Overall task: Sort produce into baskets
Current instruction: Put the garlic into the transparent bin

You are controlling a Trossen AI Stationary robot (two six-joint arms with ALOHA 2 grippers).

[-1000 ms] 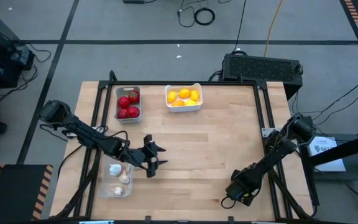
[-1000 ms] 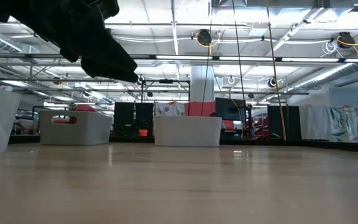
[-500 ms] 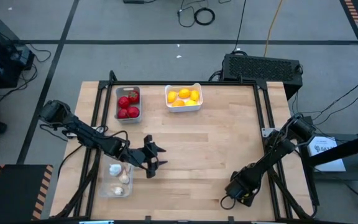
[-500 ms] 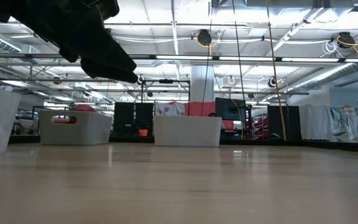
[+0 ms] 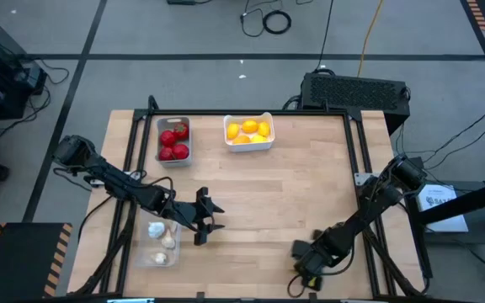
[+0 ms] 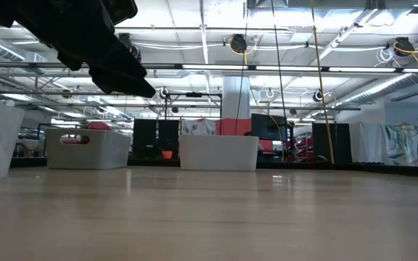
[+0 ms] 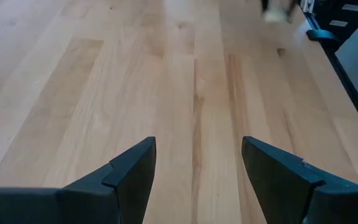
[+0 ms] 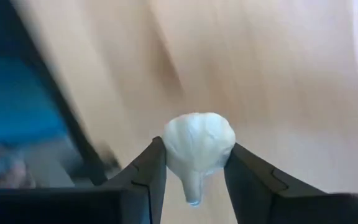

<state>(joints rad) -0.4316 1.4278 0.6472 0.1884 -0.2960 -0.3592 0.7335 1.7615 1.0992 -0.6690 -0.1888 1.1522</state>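
The pale wooden surface (image 5: 285,194) carries three trays along its left and far sides: a grey rectangular tray (image 5: 173,140) of small red tomatoes (image 5: 173,145), a white rectangular tray (image 5: 248,132) of yellow-orange lemon-like fruits (image 5: 249,131), and a clear plastic tray (image 5: 158,242) holding white garlic bulbs (image 5: 161,235) near the front-left corner. The left gripper (image 5: 202,217) hangs just beside that clear tray, its fingers (image 7: 129,168) apart and holding nothing. The right gripper (image 8: 194,163) is at the surface's front edge, well apart from every tray, with its jaws clamped on a small white garlic bulb (image 8: 197,144).

Judgement — the step in hand is carrying this bulb to the clear tray. The grip sits low on the bulb's sides; keep it firm, lift clear of the surface before crossing, and release only once above the tray — the waiting left arm stands close to that route.
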